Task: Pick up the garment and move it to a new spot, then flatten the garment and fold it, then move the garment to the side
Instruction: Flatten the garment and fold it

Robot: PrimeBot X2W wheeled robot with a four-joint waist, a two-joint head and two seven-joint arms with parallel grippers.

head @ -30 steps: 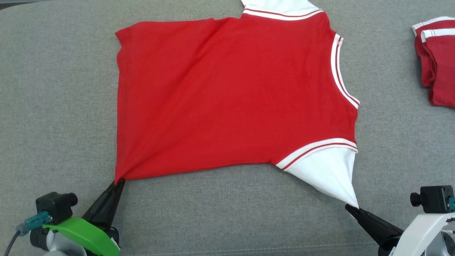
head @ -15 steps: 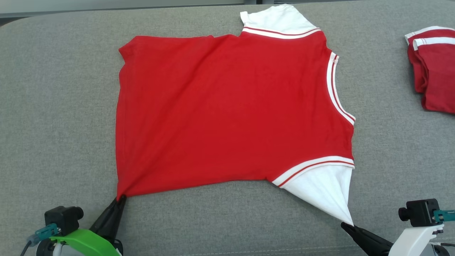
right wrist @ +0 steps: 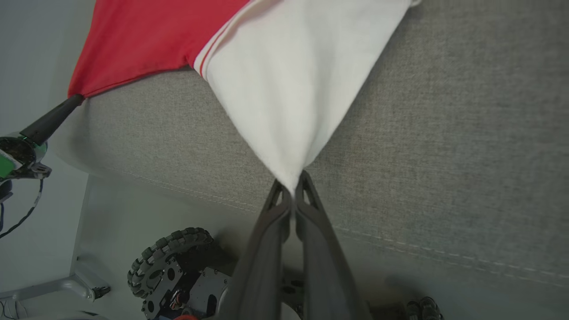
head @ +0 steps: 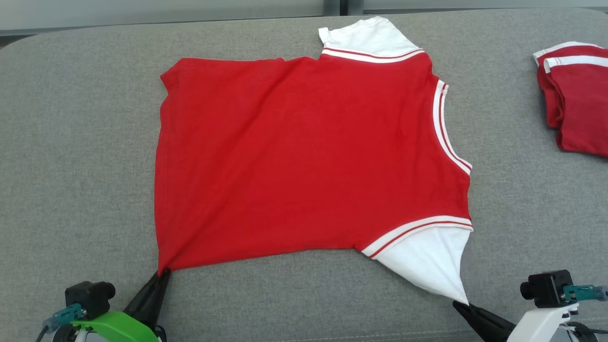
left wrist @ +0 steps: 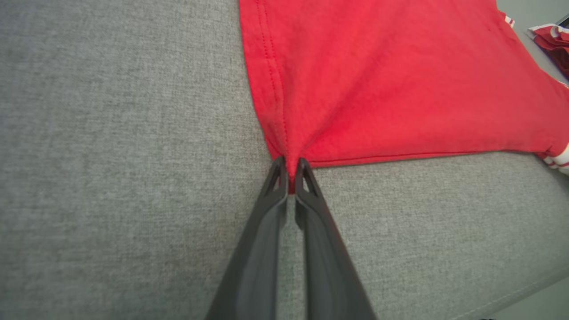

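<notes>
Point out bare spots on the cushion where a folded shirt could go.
Widest bare patch: cushion left of the shirt, out to its rounded edge. A narrower band runs between the shirt's neckline and the folded pile. The front strip between the left gripper and right gripper is tight, both pinching the shirt. Far right is crowded.

The red cloth shirt with white sleeves [head: 304, 156] lies spread flat across the frame's middle, two bottom corners pulled tight.

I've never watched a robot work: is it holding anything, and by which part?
Yes, the red shirt: left gripper pinches its red bottom corner, right gripper pinches the tip of its white sleeve.
</notes>
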